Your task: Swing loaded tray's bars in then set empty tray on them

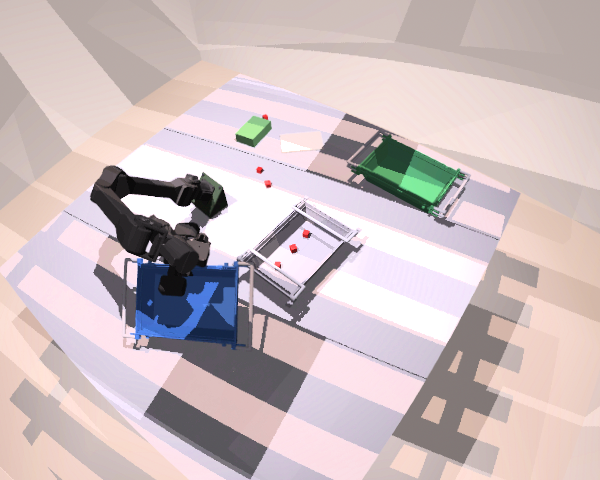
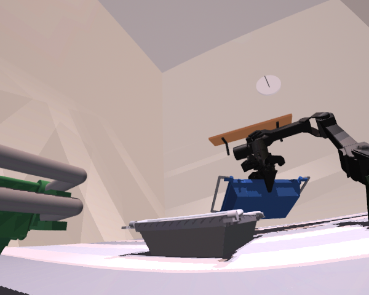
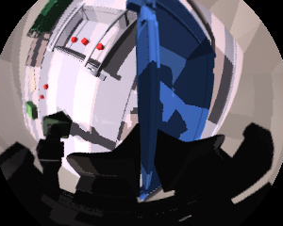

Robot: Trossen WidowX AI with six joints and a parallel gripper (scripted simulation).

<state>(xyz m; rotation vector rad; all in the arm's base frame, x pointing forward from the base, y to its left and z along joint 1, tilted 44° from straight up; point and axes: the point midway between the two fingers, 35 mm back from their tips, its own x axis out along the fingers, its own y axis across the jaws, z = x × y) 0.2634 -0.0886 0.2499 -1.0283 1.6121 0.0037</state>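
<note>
The empty blue tray (image 1: 207, 322) (image 2: 251, 204) (image 3: 186, 101) is off the table, tilted, beside the grey loaded tray. My gripper (image 1: 172, 286) (image 2: 269, 187) (image 3: 141, 126) is shut on the middle of its long side wall. The blue tray's wire bars stand out at its ends. The grey tray (image 1: 328, 218) (image 2: 187, 241) stands on the table with red blocks (image 1: 293, 248) (image 3: 84, 41) inside. Its two wire bars, one bar (image 1: 325, 223) (image 3: 66, 27) near the far end and one bar (image 1: 290, 277) (image 3: 108, 38) near the other end, lie across its top.
A green tray (image 1: 424, 180) (image 2: 16, 222) with its bars out stands at the far right in the top view. A light green box (image 1: 252, 131) (image 3: 31, 110), a flat pale piece (image 1: 301, 141) and several loose red blocks (image 1: 267, 183) lie behind. A dark green wedge (image 1: 212, 193) stands beside the arm.
</note>
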